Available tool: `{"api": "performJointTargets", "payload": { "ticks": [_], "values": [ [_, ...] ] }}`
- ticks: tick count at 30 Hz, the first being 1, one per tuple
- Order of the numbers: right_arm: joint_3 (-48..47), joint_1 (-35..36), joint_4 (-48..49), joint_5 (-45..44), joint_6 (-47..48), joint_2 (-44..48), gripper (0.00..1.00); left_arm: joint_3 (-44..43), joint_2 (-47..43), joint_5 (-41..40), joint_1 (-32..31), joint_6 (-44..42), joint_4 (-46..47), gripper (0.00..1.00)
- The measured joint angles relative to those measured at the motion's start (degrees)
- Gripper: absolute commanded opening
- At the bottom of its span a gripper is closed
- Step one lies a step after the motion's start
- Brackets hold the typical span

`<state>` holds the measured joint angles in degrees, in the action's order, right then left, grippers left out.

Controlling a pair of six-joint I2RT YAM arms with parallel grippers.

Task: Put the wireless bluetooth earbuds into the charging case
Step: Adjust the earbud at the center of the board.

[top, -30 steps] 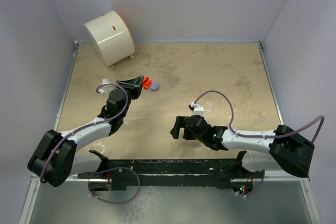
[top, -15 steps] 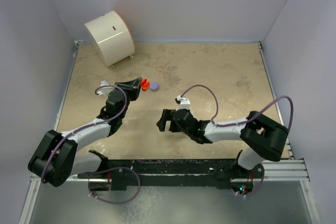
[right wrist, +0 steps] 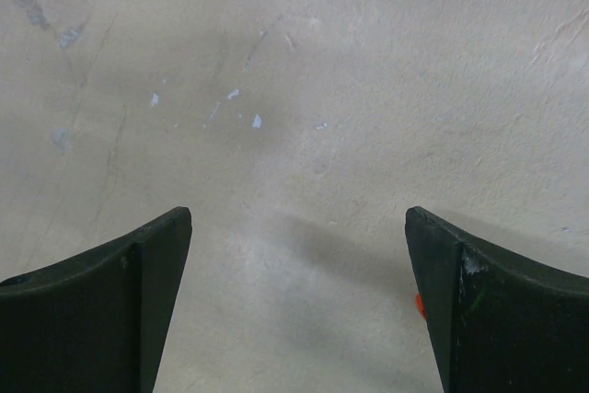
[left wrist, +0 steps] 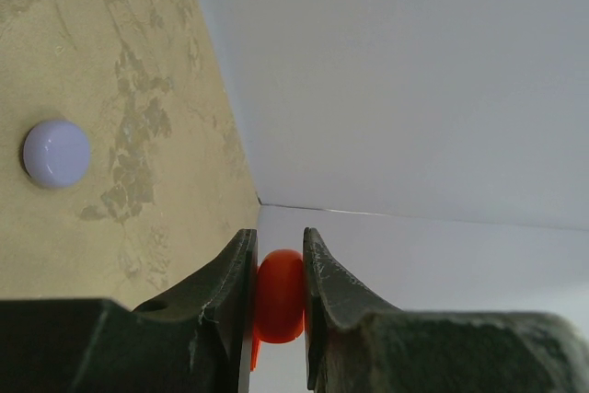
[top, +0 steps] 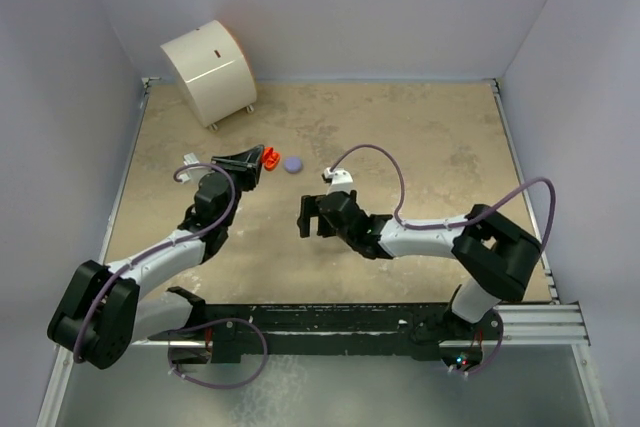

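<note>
My left gripper (top: 258, 159) (left wrist: 279, 255) is shut on a red-orange round charging case (top: 269, 157) (left wrist: 279, 294), held edge-on off the table between both fingers. A lilac round case (top: 292, 163) (left wrist: 56, 153) lies flat on the table just right of it, apart from the gripper. My right gripper (top: 303, 217) (right wrist: 298, 218) stands open over bare table at mid-table, below the lilac case, with nothing between its fingers. A tiny orange speck (right wrist: 419, 305) shows at the inner edge of its right finger; I cannot tell what it is. No earbuds are clearly in view.
A large white cylinder (top: 208, 72) with an orange end lies at the back left corner. Grey walls close the table (top: 420, 137) on three sides. A black rail (top: 320, 322) runs along the near edge by the arm bases.
The right arm has swung left and forward to mid-table, its gripper still open. The left gripper has shifted slightly left with the red-orange case, away from the lilac case.
</note>
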<state>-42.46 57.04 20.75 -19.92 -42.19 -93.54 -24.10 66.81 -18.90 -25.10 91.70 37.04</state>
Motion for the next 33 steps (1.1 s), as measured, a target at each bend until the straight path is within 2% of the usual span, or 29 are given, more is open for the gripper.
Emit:
{"api": "performJointTargets", "payload": {
  "ticks": [9, 19, 24, 33],
  "values": [
    [-11.3, 0.0, -15.4, -3.4, 7.5, 5.1, 0.91, 0.0, -0.9, 0.0, 0.1, -0.8, -1.7, 0.00],
    [-12.2, 0.0, -32.9, -5.1, 9.5, 7.3, 0.69, 0.1, -0.9, 0.2, 0.1, -0.8, -2.1, 0.00],
    [-12.2, 0.0, -34.8, -4.8, 10.4, 7.4, 0.63, 0.1, -0.9, 0.5, 0.1, -0.8, -2.0, 0.00],
    [-12.2, 0.0, -35.1, -4.0, 11.4, 4.8, 0.59, 0.1, -0.8, 0.7, 0.2, -0.8, -2.0, 0.00]
  ]
}}
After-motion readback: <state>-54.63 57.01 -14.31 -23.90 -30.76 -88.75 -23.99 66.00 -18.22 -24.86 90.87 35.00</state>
